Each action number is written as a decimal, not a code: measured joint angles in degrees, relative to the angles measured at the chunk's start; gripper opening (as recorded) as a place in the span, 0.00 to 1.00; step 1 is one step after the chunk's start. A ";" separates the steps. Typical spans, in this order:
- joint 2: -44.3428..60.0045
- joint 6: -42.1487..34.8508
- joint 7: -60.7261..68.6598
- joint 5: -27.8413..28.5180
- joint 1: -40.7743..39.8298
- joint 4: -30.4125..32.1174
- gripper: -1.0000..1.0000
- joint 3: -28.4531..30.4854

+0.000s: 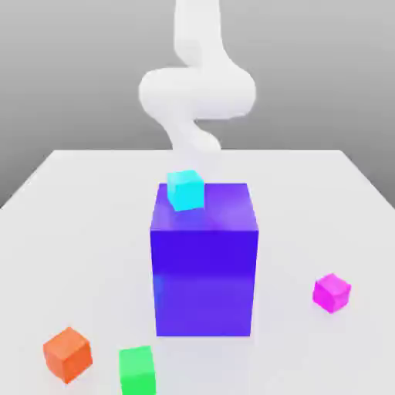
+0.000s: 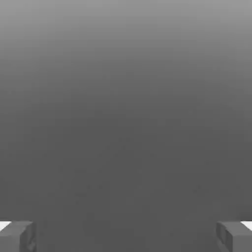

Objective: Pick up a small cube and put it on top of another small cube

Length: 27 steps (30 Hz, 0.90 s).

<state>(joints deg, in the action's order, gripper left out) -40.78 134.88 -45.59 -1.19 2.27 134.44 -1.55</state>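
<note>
The small magenta cube (image 1: 332,292) lies on the white table toward the exterior view's right, beside the big blue-violet block. The small green cube (image 1: 137,370) sits near the table's front edge, left of the block's front face. The two cubes are far apart with the block between them. My white arm (image 1: 197,92) rises behind the block, away from both cubes. In the hand view my gripper (image 2: 126,235) is open, its two grey fingertips (image 2: 17,235) set wide apart with nothing between them and plain grey background beyond.
The big blue-violet block (image 1: 204,262) stands in the middle of the table (image 1: 85,231). A small cyan cube (image 1: 186,190) rests on its top, at the far left corner. A small orange cube (image 1: 68,354) lies at the front left, close to the green one.
</note>
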 joint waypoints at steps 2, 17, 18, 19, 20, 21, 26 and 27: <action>4.50 2.74 0.17 -0.97 2.00 2.32 0.50 -1.54; 35.65 21.84 -3.82 -0.65 14.17 18.48 0.50 -15.76; 37.81 23.11 -4.90 0.50 15.81 19.56 0.50 -16.54; 39.98 24.38 -6.16 1.90 16.54 20.63 0.50 -16.94; 42.16 25.62 -7.59 3.55 17.71 21.69 0.50 -17.13; 44.35 26.92 -9.16 5.45 18.87 22.48 0.50 -16.90; 54.93 34.59 -16.74 15.43 24.90 21.38 0.50 -9.35; 56.96 36.22 -17.77 16.73 26.67 20.94 0.50 -7.30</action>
<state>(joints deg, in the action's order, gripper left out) 16.18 171.10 -63.36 15.53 28.94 155.38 -8.84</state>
